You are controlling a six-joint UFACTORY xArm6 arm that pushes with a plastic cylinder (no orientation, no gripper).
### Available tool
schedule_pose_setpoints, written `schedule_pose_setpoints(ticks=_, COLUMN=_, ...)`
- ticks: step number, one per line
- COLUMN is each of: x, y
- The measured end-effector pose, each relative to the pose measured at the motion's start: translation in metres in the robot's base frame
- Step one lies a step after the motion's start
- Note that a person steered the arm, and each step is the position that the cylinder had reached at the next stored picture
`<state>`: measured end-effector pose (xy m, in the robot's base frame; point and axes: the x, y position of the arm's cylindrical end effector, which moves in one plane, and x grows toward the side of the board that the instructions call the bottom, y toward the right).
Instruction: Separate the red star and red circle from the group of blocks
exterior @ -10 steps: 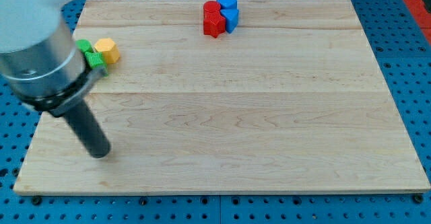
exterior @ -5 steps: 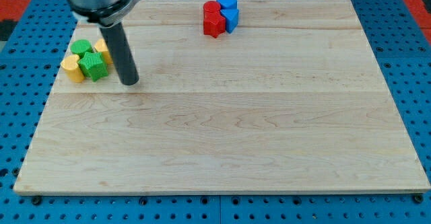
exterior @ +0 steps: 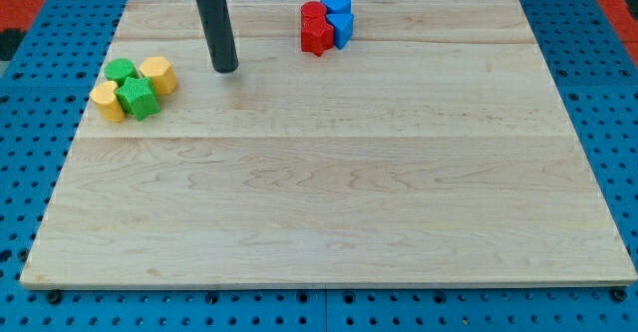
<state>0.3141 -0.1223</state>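
A red star block and a red circle block sit at the view's top, touching two blue blocks on their right. The four form one tight cluster. My tip rests on the wooden board, well to the left of that cluster and slightly lower in the view. It touches no block. The rod rises from the tip out of the view's top.
A second cluster lies at the view's left: two yellow blocks and two green blocks, left of my tip. The board sits on a blue pegboard surface.
My tip has moved up and to the right, from the board's lower left past the yellow and green cluster toward the red and blue cluster. No block has moved.
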Motion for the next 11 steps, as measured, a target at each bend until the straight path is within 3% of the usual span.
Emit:
schedule_pose_setpoints(ticks=4, x=-0.047, y=0.002)
schedule_pose_setpoints(ticks=6, x=-0.099, y=0.036)
schedule_pose_setpoints(ticks=7, x=-0.104, y=0.069)
schedule_pose_setpoints(ticks=9, x=-0.107, y=0.139)
schedule_pose_setpoints(ticks=11, x=-0.046, y=0.117)
